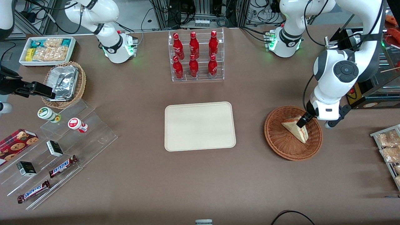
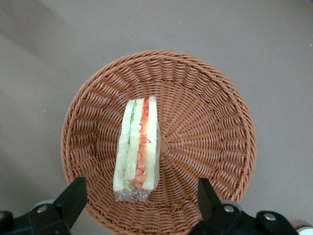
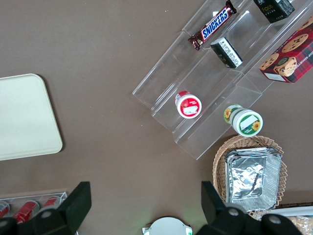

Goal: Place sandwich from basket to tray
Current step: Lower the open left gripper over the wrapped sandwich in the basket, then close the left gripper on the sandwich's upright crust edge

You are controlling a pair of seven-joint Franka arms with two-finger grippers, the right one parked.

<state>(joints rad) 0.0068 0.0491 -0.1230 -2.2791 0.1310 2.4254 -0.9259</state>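
The sandwich (image 1: 295,129) is a plastic-wrapped wedge of white bread with red and green filling. It lies in the reddish-brown wicker basket (image 1: 275,140) toward the working arm's end of the table. In the left wrist view the sandwich (image 2: 138,152) rests on the basket's weave (image 2: 210,112), cut edge up. My left gripper (image 1: 304,120) hangs just above the basket, open and empty. Its fingers (image 2: 73,200) stand wide apart on either side of the sandwich's wrapped end, the gripper (image 2: 141,203) not touching it. The cream tray (image 1: 200,126) lies bare at the table's middle, and shows in the right wrist view (image 3: 24,117).
A clear rack of red bottles (image 1: 196,56) stands farther from the camera than the tray. Toward the parked arm's end are a foil-lined tan basket (image 1: 64,84), a white snack box (image 1: 47,50) and stepped acrylic shelves (image 1: 56,150) with snacks. A rack of snack packets (image 1: 389,147) lies beside the basket.
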